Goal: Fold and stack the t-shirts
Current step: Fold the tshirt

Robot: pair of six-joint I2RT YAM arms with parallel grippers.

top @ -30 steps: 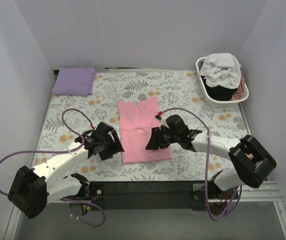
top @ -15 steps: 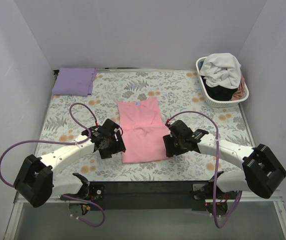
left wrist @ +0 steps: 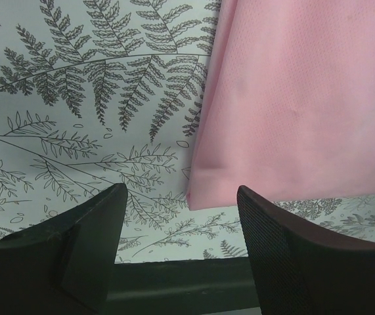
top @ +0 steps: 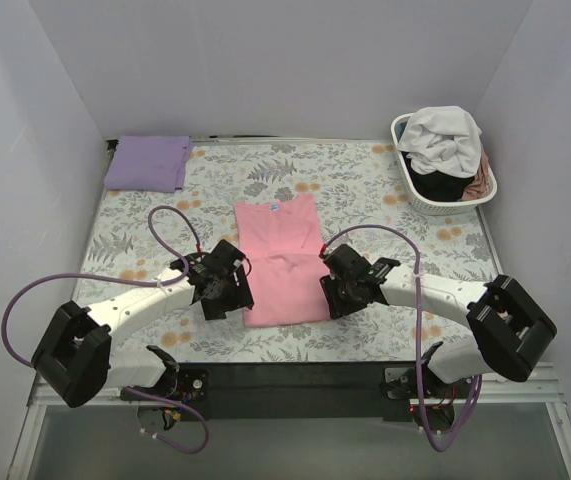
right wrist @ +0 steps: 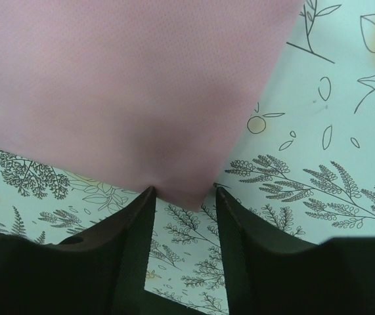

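Observation:
A light pink t-shirt (top: 280, 260) lies flat as a long folded strip in the middle of the floral table cover. My left gripper (top: 233, 297) is open beside its near left corner (left wrist: 200, 193), not touching it. My right gripper (top: 333, 295) is open at its near right corner (right wrist: 184, 193), which lies between the jaws. A folded lavender t-shirt (top: 148, 162) lies at the far left. White (top: 443, 135), black and dusty pink tees fill the basket.
The white slatted laundry basket (top: 413, 195) stands at the far right corner. White walls close in the left, back and right. The table's dark front edge (left wrist: 174, 285) is just on the near side of my left gripper.
Both grippers are at the near corners of the pink shirt. The right gripper pulled off the shirt and came back to its right corner. The shirt's fold has settled flatter.

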